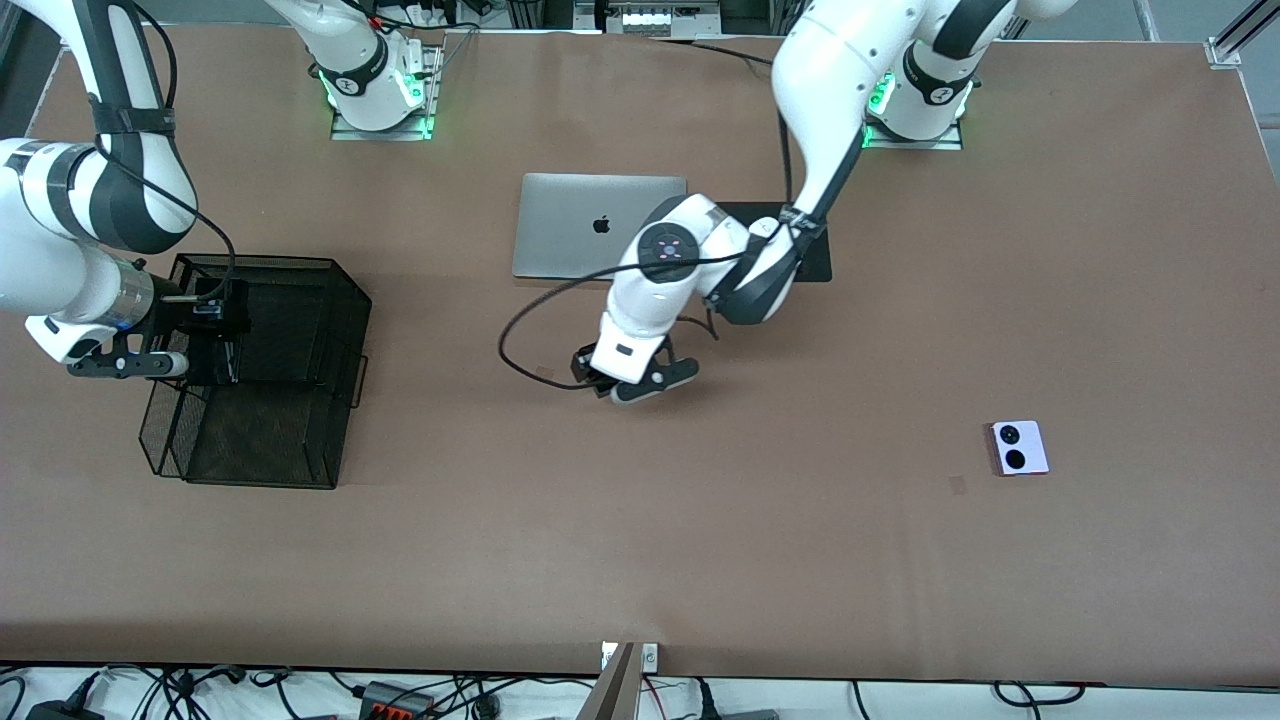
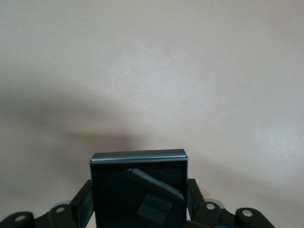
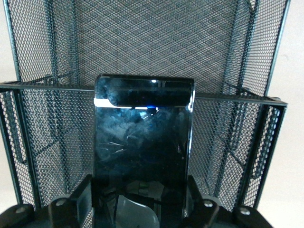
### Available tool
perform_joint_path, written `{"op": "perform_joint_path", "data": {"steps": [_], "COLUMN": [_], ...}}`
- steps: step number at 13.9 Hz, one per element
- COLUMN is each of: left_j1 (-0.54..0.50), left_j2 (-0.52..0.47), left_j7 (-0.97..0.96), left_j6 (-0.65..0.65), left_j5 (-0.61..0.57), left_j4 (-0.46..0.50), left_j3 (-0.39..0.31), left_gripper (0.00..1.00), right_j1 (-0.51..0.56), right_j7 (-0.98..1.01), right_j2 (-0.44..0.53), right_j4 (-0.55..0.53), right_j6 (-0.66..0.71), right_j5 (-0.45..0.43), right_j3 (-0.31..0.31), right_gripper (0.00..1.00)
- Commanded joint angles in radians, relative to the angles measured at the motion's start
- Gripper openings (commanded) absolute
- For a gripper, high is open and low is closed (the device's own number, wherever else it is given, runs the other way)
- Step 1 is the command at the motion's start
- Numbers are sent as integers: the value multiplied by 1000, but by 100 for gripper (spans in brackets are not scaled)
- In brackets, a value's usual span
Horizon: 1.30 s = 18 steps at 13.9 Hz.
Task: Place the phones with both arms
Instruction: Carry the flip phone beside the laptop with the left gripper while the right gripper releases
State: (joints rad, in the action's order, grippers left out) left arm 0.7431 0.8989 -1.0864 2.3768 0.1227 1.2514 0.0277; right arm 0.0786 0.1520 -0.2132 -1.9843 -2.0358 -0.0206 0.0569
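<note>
Both held phones' (image 3: pixel 142 156) lower ends cropped.

You have a brown table (image 1: pixel 700 560) carrying four items. Take the closed silver laptop (image 1: pixel 585 225) as your landmark. A black mat (image 1: pixel 815 255), or what appears to be one, lies just beside it toward the left arm's end, largely covered from view. A black mesh basket (image 1: pixel 265 400) sits well apart toward the right arm's end. The lavender-white phone (image 1: pixel 1018 448) lies flat, nearer the front camera than the laptop, toward the left arm's end.
</note>
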Motion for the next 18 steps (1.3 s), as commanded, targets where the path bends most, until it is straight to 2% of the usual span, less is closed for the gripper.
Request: {"op": "perform_joint_path", "data": {"steps": [1,3,11,12,13,14,18], "left_j1": [13,15,32,32,32,32,28], "left_j2": [55,83,144,153,161,164,164], "left_j7": [132,174,221,221,221,221,241], "left_j6": [45,123,147,160,174,194,196], "left_j5": [-28,-32,-72,-72,-72,-77,-84], "left_j4": [-75,-76,-104,-109,-112,-112,-113], "left_j3": [-20,-20,-23,-25,-28,-37,-38], "left_gripper": [62,62,64,70,82,99,100], "right_j1": [3,3,4,4,4,4,10], "right_j7": [-19,-20,-19,-19,-19,-19,-19], "right_j2": [34,35,63,75,71,66,38], "right_j4": [-37,-51,-94,-105,-107,-107,-107], "right_j6": [-18,-21,-6,-6,-13,-23,-35], "right_j5": [5,5,5,5,5,5,5], "right_j3": [-6,-6,-6,-6,-6,-6,-6], "right_gripper": [32,32,32,32,32,32,39]}}
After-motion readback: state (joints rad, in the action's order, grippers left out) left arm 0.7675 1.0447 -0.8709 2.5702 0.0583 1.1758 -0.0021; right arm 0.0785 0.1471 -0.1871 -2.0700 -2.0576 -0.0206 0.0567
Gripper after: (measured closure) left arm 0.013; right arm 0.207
